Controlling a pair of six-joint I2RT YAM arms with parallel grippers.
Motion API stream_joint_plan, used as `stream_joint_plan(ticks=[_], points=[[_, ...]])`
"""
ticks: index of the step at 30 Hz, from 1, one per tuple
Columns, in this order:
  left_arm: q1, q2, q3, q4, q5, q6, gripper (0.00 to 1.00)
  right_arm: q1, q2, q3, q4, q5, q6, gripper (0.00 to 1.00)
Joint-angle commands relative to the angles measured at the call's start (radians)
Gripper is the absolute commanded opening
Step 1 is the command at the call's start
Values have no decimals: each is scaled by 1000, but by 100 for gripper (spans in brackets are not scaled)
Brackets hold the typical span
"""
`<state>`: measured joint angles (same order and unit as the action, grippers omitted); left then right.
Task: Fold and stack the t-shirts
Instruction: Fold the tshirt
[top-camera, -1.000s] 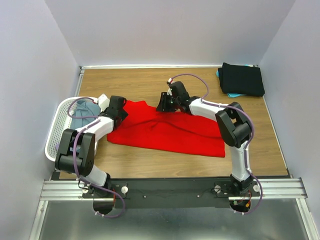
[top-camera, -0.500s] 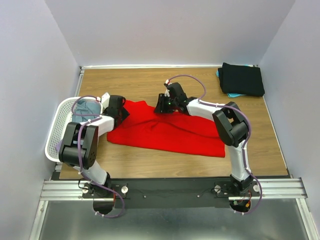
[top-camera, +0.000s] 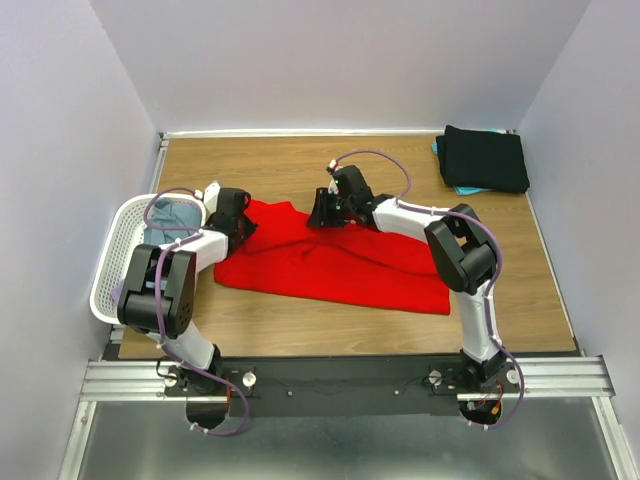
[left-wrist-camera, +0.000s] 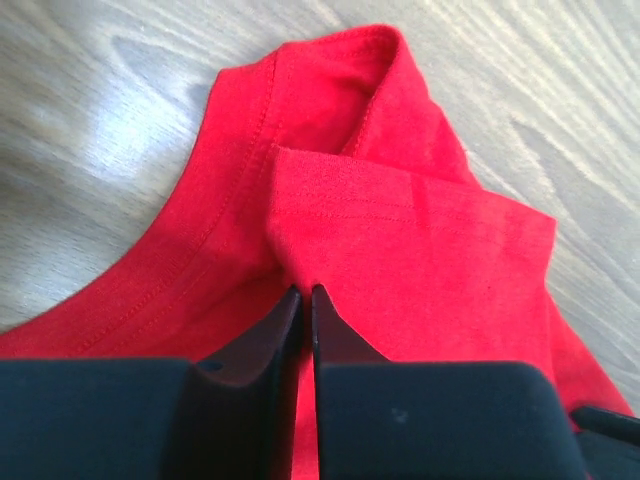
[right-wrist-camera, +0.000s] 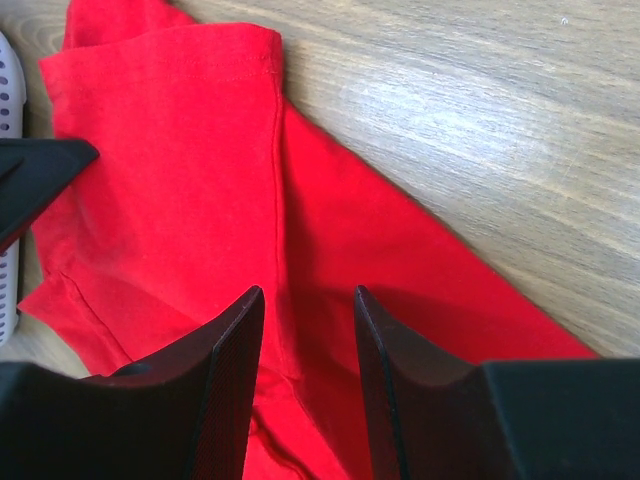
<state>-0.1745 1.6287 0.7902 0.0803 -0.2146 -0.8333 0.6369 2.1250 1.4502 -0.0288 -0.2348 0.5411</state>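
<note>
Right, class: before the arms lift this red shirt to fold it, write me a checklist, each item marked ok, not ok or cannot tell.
1. Left gripper closed on a fold of the red shirt: ok.
2. Right gripper gripping the shirt: not ok, jaws open over the cloth.
3. Shirt lying flat on the table: not ok, rumpled near the left gripper.
4. Stack in the far right corner, apart from the shirt: ok.
5. Right gripper touching the cloth: cannot tell.

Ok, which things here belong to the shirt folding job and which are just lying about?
Job:
red t-shirt
black t-shirt, folded
teal t-shirt under it
grey-blue t-shirt

Lying about:
white mesh basket, holding the grey-blue one
</note>
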Motion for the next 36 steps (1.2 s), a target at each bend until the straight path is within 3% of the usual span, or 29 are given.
stream_joint_plan(ticks=[1, 2, 4, 20, 36], points=[[9, -49, 30, 10, 7, 30, 11, 15, 12, 10, 6, -28, -18, 48], [10, -53, 32, 9, 6, 33, 4, 15, 12, 9, 6, -29, -18, 48], [10, -72, 35, 3, 6, 40, 0, 18, 4, 1, 7, -29, -18, 48], [10, -191, 26, -31, 21, 76, 0, 38, -80, -112, 20, -17, -7, 48], [10, -204, -25, -5, 24, 86, 0, 75, -149, -206, 96, -1, 19, 45]])
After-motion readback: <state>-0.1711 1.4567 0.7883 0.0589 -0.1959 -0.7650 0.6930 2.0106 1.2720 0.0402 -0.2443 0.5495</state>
